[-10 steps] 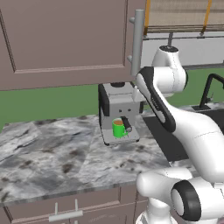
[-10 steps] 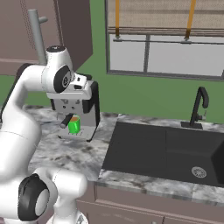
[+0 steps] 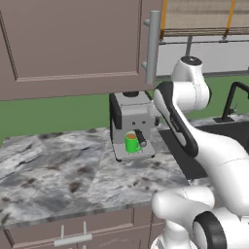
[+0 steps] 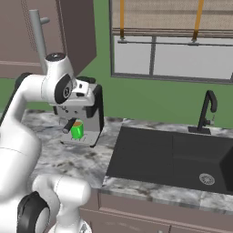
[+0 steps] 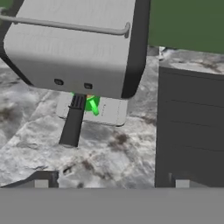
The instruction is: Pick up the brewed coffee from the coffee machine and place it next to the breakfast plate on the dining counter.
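Green mug (image 3: 131, 142) of brown coffee sits on the drip tray of the coffee machine (image 3: 131, 116), under the dark spout. Stands upright, untouched. Machine rests on the marbled bench (image 3: 58, 175), just beside the black sink (image 4: 173, 157). Tool (image 5: 111, 186) hangs above the machine, looking down at it, with its 2 tips spread wide apart and holding nothing.
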Available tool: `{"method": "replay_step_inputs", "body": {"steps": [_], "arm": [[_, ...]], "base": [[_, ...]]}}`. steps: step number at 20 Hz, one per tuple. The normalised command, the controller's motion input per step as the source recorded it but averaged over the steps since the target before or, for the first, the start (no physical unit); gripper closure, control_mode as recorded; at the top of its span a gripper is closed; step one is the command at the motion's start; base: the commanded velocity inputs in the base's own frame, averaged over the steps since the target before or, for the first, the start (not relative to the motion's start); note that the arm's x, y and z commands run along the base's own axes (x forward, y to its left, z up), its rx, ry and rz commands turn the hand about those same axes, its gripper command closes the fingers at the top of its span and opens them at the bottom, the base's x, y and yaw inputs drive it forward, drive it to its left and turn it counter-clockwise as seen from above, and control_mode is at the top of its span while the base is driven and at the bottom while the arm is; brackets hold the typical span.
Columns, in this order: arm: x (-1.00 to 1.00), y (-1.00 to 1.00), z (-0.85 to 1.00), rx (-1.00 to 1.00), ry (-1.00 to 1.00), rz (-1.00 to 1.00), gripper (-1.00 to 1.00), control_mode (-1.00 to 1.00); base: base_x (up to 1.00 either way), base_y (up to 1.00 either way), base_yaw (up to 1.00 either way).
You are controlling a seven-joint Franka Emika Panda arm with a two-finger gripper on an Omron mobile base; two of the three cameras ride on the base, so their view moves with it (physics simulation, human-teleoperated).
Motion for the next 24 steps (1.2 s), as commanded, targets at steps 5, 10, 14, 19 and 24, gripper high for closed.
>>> {"method": "replay_step_inputs", "body": {"steps": [5, 10, 14, 19, 24], "arm": [[-0.05, -0.16, -0.28, 0.05, -0.33, 0.20, -1.00, -1.00], [0.00, -0.17, -0.19, 0.05, -0.28, 0.32, -1.00, -1.00], [0.00, -0.09, -0.24, 0.05, -0.18, 0.40, -1.00, -1.00], [0.00, 0.00, -0.21, 0.07, -0.07, 0.36, -1.00, -1.00], [0.04, 0.00, -0.15, 0.07, 0.00, 0.30, -1.00, -1.00]], "base": [[0.00, 0.00, 0.00], [0.00, 0.00, 0.00], [0.00, 0.00, 0.00], [0.00, 0.00, 0.00], [0.00, 0.00, 0.00]]}}
